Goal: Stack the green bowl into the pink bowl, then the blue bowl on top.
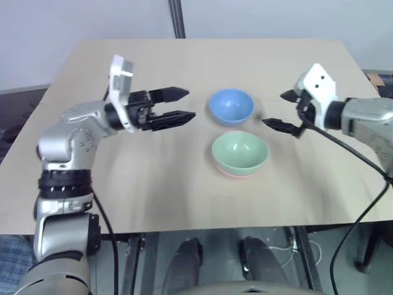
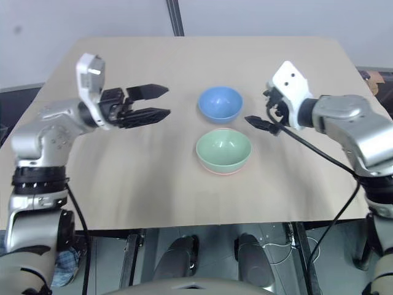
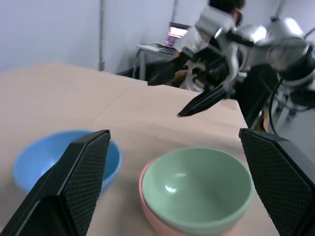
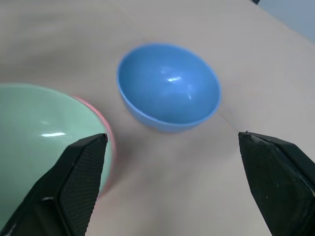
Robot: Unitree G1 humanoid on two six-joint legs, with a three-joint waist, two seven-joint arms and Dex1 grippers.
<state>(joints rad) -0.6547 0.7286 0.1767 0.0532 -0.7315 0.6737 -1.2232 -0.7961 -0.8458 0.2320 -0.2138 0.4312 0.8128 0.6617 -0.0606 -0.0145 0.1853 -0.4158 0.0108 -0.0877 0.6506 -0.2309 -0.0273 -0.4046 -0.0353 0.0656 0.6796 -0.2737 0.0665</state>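
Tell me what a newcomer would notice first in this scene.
The green bowl sits nested in the pink bowl at the middle of the table, with the blue bowl alone just behind it. The open left gripper and right gripper flank the bowls, holding nothing.

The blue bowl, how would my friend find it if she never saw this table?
Look at the tan table. Near its middle are two bowl spots: a green bowl nested in a pink bowl, and just beyond it the blue bowl. It is sky blue, empty, and stands alone.
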